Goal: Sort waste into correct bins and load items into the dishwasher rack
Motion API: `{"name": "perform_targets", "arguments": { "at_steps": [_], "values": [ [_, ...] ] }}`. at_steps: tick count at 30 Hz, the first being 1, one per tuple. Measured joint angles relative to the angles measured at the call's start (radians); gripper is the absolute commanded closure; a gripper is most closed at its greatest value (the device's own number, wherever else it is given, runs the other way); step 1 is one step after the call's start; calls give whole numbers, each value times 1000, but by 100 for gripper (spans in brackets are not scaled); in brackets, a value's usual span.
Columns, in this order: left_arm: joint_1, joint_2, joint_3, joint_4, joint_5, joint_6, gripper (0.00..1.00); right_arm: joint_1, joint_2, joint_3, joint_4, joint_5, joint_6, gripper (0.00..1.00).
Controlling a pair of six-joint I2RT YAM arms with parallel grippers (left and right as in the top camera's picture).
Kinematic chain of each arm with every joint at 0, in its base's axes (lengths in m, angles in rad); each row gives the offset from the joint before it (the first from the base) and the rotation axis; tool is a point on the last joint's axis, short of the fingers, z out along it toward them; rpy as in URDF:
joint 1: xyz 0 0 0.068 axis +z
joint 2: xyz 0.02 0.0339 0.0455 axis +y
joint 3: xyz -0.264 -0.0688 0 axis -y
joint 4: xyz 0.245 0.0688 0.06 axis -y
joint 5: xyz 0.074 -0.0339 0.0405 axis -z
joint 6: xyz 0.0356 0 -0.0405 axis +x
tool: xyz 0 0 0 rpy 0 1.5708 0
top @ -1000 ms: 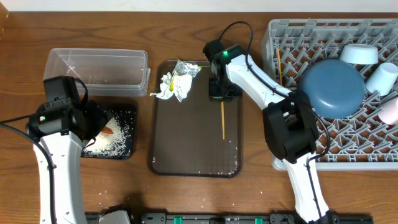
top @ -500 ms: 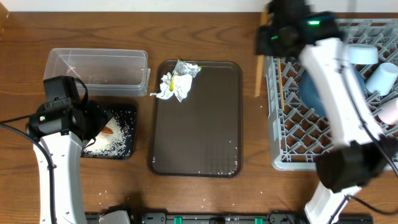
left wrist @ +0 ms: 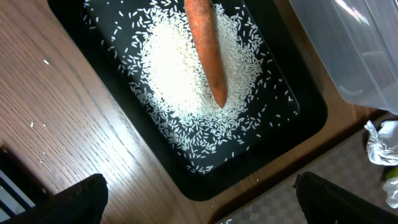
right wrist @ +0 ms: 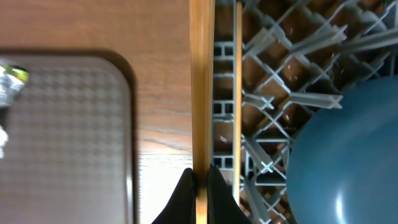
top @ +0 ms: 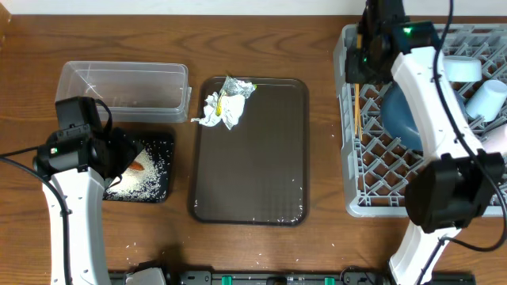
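Toward the table's front-left corner, a shallow black rectangular tray (left wrist: pixel 306 117) is filled with loose white rice grains (left wrist: pixel 180 68), and a smooth, tapered orange carrot piece (left wrist: pixel 208 50) is laid across them. The left gripper (left wrist: pixel 205 194) is held released above it, fingers spread wide. Farther back, crumpled white tissue (top: pixel 215 111) and a crinkled silver-yellow-green wrapper (top: pixel 238 87) are seen at the far-left corner of the textured dark brown serving tray (top: pixel 253 158), beside the clear rectangular plastic tub (top: pixel 127 87). At the far-left corner of the light grey lattice dishwasher rack (right wrist: pixel 273 99), a thin wooden chopstick (right wrist: pixel 201 81) is clenched in the right gripper (right wrist: pixel 200 175). It is lined up along the rack's outer wall, parallel to a second chopstick (right wrist: pixel 237 93) lying inside, near the glossy dark blue bowl (right wrist: pixel 348 155). The stick is best carried slightly inward, kept level and lowered onto the lattice before release, since so slender a piece could be tipped over the rim.
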Motion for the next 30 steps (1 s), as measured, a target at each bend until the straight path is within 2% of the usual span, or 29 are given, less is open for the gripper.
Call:
{"name": "perform_targets", "arguments": {
  "at_steps": [5,10,12,15,16,20,26,30],
  "values": [
    [0,0,0,0,0,0,2,0,3,-7,11,25,-25,99],
    [0,0,0,0,0,0,2,0,3,-7,11,49,-35,92],
    [0,0,0,0,0,0,2,0,3,-7,10,59,-40,87],
    [0,0,0,0,0,0,2,0,3,-7,9,68,-43,69],
    [0,0,0,0,0,0,2,0,3,-7,6,69,-46,60],
    [0,0,0,0,0,0,2,0,3,-7,-3,71,-47,51],
    [0,0,0,0,0,0,1,0,3,-7,-19,59,-31,24],
    [0,0,0,0,0,0,1,1,3,-7,-17,-18,-32,20]
  ]
}}
